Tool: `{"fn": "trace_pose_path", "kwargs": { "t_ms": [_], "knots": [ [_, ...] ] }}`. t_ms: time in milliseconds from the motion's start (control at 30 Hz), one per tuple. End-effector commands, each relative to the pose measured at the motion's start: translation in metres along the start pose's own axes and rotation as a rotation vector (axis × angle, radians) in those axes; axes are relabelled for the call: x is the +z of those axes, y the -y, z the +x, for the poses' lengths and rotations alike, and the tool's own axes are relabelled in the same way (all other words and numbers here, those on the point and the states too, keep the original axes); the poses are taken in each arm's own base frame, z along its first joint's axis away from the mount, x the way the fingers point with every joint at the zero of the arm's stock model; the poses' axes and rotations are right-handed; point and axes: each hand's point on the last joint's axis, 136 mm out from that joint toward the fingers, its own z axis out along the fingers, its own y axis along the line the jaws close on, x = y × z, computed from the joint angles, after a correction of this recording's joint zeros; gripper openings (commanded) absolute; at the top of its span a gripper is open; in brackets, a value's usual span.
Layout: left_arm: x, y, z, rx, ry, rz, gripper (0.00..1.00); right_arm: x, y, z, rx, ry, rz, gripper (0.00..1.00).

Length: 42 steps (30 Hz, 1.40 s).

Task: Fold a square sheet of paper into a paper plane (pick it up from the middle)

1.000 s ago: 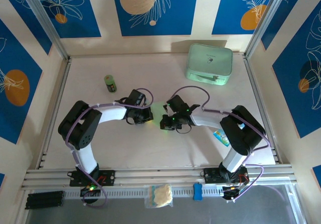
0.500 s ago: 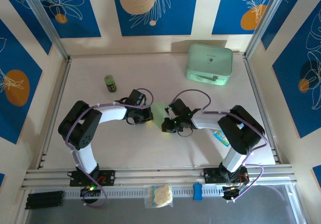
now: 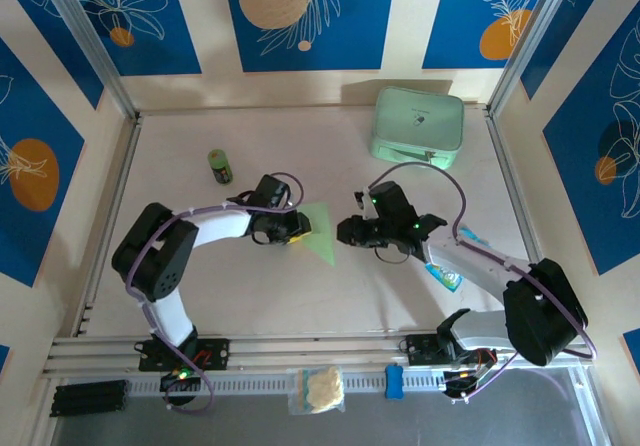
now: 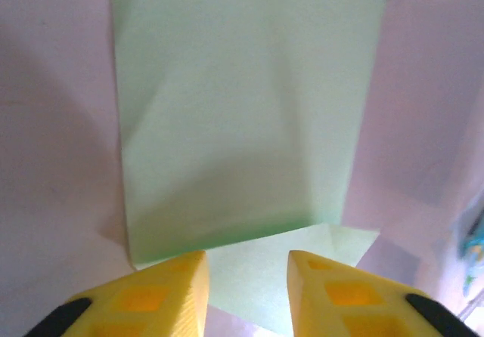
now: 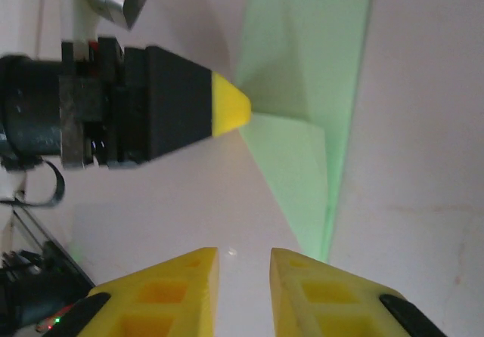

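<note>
Paper plane: pale green wedge lying flat on the desk between the two arms. Its long axis runs far to near, with the broad end toward the far wall and the tip toward the near edge, angled a little right. Left gripper: jaws parted and empty, tips at the plane's left edge. Right gripper: jaws slightly parted and empty, just right of the plane, not touching it.

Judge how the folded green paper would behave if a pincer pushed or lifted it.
The folded green paper looks thin and lies on the table, so it probably slides when pushed. Its layered creases likely stiffen it, but the loose flap by the left pincer may droop.
</note>
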Motion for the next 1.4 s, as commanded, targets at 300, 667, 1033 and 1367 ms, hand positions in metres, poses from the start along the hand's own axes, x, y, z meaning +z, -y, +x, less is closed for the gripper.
{"fn": "trace_pose_path", "kwargs": {
  "t_ms": [300, 667, 1033, 1367],
  "knots": [
    [-0.044, -0.014, -0.007, -0.132, 0.115, 0.056, 0.53, 0.059, 0.003, -0.001, 0.074, -0.116, 0.076, 0.24],
    [-0.023, -0.015, 0.0, -0.14, 0.027, 0.079, 0.51, 0.087, 0.04, 0.004, 0.144, -0.16, 0.216, 0.24],
    [-0.012, -0.014, 0.0, -0.125, -0.017, 0.076, 0.41, 0.1, 0.058, 0.02, 0.18, -0.216, 0.251, 0.19],
    [-0.003, -0.008, -0.003, -0.124, -0.026, 0.118, 0.4, 0.102, 0.064, 0.025, 0.185, -0.232, 0.258, 0.15]
  ]
}}
